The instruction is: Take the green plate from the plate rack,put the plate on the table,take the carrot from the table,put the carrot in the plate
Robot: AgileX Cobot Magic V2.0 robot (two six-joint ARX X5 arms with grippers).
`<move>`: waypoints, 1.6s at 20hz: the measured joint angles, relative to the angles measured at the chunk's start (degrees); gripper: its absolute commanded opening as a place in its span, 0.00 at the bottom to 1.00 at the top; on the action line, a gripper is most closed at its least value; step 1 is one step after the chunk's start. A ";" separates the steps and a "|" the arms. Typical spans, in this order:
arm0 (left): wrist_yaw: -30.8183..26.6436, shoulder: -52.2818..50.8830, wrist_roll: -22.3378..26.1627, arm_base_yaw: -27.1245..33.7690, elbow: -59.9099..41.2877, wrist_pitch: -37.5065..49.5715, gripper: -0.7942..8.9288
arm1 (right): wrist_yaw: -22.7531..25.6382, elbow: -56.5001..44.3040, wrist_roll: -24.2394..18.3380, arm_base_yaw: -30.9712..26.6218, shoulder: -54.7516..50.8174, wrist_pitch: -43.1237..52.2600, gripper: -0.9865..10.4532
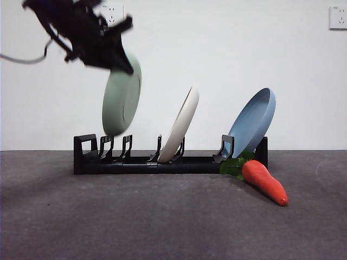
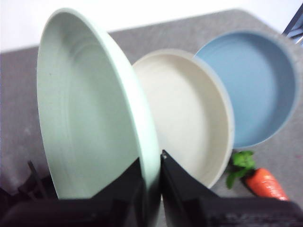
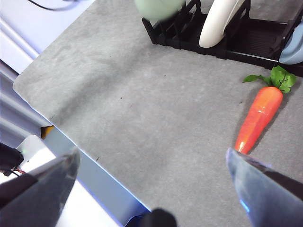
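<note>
My left gripper [image 1: 123, 60] is shut on the top rim of the green plate [image 1: 121, 97] and holds it upright just above the left end of the black plate rack [image 1: 141, 161]. In the left wrist view the jaws pinch the green plate's [image 2: 90, 118] rim. The carrot [image 1: 263, 180] lies on the table [image 1: 162, 222] in front of the rack's right end, with its leaves toward the rack. It also shows in the right wrist view [image 3: 259, 116]. My right gripper [image 3: 151, 175] is open and empty, above the table's edge, away from the carrot.
A cream-white plate [image 1: 180, 125] stands in the rack's middle and a blue plate [image 1: 254, 121] leans at its right end. Both show in the left wrist view, cream [image 2: 189, 113] and blue [image 2: 251, 85]. The table's edge [image 3: 52, 123] is near my right gripper.
</note>
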 measured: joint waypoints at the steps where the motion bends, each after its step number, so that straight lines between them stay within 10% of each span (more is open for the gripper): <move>1: 0.04 -1.99 0.00 -0.02 0.00 -1.55 0.07 | 0.00 0.00 0.00 0.00 0.00 0.00 0.61; 7: -7.34 -16.83 6.03 -7.45 0.00 -20.96 0.08 | -0.07 0.00 0.00 0.00 0.00 -0.02 0.61; 14: -37.31 -21.20 15.23 -34.01 -1.40 -36.02 0.08 | -0.11 0.00 0.00 0.00 0.00 -0.07 0.61; 32: -53.53 9.79 21.57 -45.99 -15.12 -12.66 0.07 | -0.11 0.00 0.02 0.00 0.00 -2.49 0.61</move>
